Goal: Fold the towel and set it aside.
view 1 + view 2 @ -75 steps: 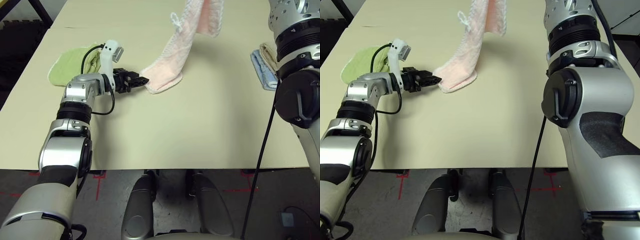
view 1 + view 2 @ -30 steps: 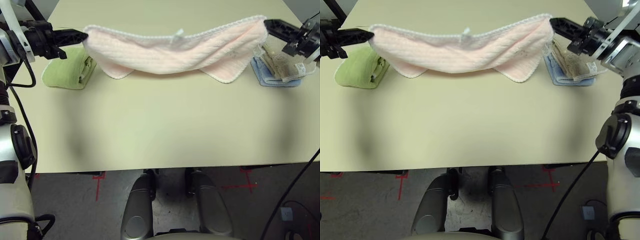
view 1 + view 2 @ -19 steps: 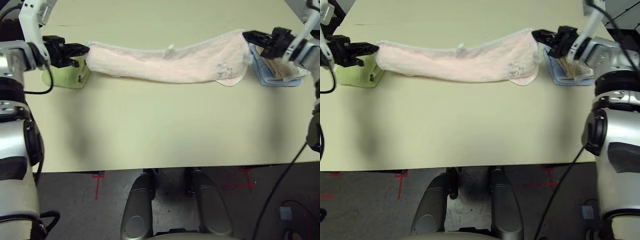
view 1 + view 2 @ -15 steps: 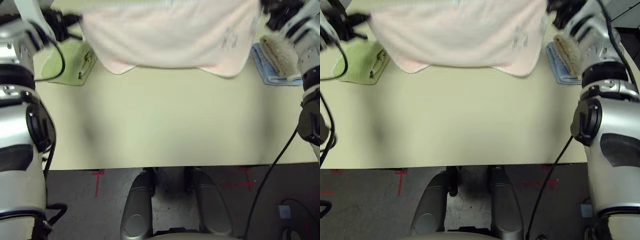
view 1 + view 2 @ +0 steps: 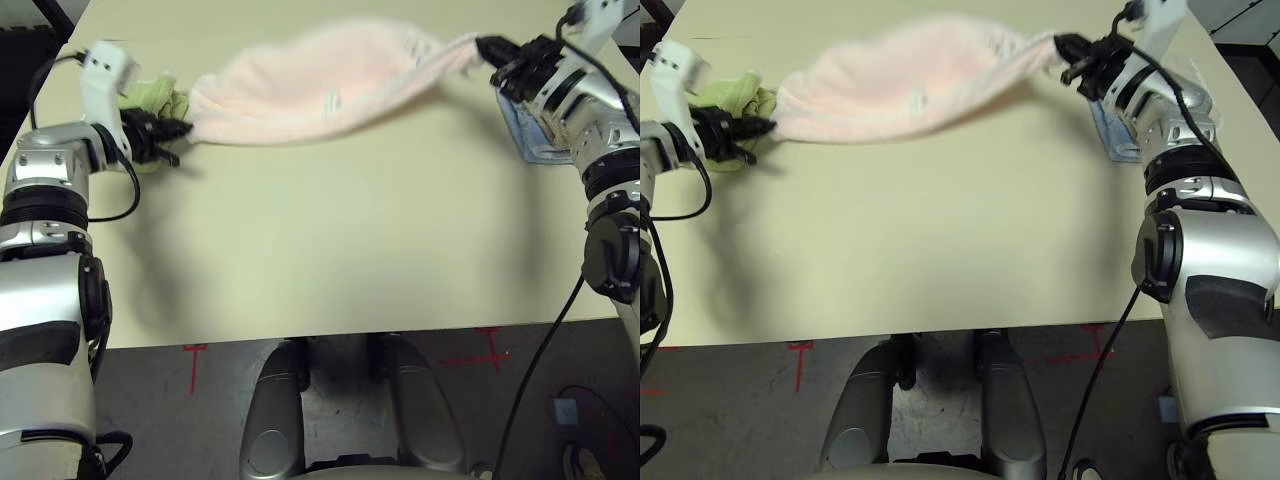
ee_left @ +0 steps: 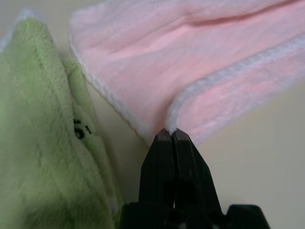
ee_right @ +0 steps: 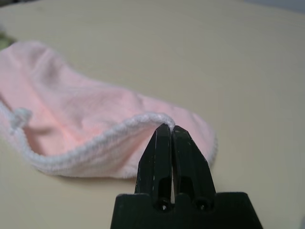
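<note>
Pale pink towel [image 5: 320, 85] with white scalloped trim, stretched in a sagging band across the far half of the beige table [image 5: 330, 250]; light green towel [image 6: 38, 157] bunched just beside its left end; left gripper [image 6: 171, 133] and right gripper [image 7: 167, 129] each pinched tight on a trimmed corner.

Towel [image 5: 300, 85] plush pink cloth; table [image 5: 330, 230] matt.

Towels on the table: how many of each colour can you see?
Pink towel: 1
Green towel: 1
Blue towel, partly hidden behind the right arm: 1
Beige towel, partly hidden behind the right arm: 1
Total: 4
</note>
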